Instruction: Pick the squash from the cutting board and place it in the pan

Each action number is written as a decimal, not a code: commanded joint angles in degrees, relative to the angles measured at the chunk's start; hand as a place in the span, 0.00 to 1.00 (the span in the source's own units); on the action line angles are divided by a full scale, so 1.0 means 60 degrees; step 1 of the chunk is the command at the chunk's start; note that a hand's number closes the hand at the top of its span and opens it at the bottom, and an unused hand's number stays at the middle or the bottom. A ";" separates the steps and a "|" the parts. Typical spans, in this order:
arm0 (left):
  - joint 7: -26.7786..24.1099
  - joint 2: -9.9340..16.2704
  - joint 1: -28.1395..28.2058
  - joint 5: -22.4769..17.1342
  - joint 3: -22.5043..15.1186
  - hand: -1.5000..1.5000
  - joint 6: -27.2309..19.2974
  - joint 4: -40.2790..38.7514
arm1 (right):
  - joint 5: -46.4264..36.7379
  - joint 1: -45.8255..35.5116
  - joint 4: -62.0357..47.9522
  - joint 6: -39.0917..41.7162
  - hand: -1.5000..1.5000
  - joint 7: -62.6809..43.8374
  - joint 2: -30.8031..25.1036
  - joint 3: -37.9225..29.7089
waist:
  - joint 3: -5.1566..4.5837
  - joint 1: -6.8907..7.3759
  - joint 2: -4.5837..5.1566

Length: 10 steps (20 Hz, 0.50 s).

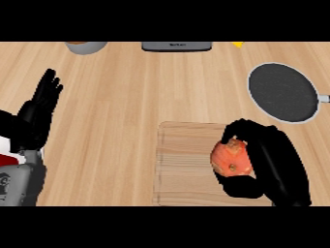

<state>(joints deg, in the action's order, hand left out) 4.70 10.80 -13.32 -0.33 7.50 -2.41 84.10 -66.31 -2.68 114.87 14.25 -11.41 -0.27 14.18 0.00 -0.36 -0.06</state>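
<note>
Right hand (267, 160) is curled round the squash (232, 157), which is over the cutting board's (185, 167) right side (can't tell if it's lifted), ready for the pan (283, 92) up ahead. Left hand (32, 121) rests spread, fingers up, at the worktop's (139, 87) left.

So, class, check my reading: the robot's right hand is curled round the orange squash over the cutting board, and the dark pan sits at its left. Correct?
One detail is off. The pan lies to the right, up beyond the right hand, not at its left, as the head view shows. The rest holds: that hand is curled round the orange squash over the cutting board.
</note>
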 commanded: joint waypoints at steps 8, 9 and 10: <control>-0.0019 -0.0067 0.0206 0.0039 -0.0133 0.50 0.0088 0.0280 | 0.4271 -0.2684 -0.2218 0.0060 1.00 0.0535 -0.0874 -0.5074 | 0.0010 0.0157 0.0044; 0.0054 -0.0229 0.0191 0.0248 -0.0274 0.50 -0.0179 0.0449 | 0.3999 -0.2651 -0.3147 -0.0607 1.00 0.1335 -0.1168 -0.5143 | 0.0011 0.0166 0.0046; -0.0023 -0.0090 0.0249 0.0085 -0.0245 0.50 0.0169 0.0235 | 0.3837 -0.3711 -0.3770 -0.0481 1.00 0.1031 -0.1663 -0.5443 | 0.0007 0.0218 0.0061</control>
<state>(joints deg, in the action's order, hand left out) 5.19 10.36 -13.11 0.08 6.74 -2.31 85.12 -46.24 -16.88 103.03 13.12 -8.48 -4.68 -10.41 0.04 0.42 0.19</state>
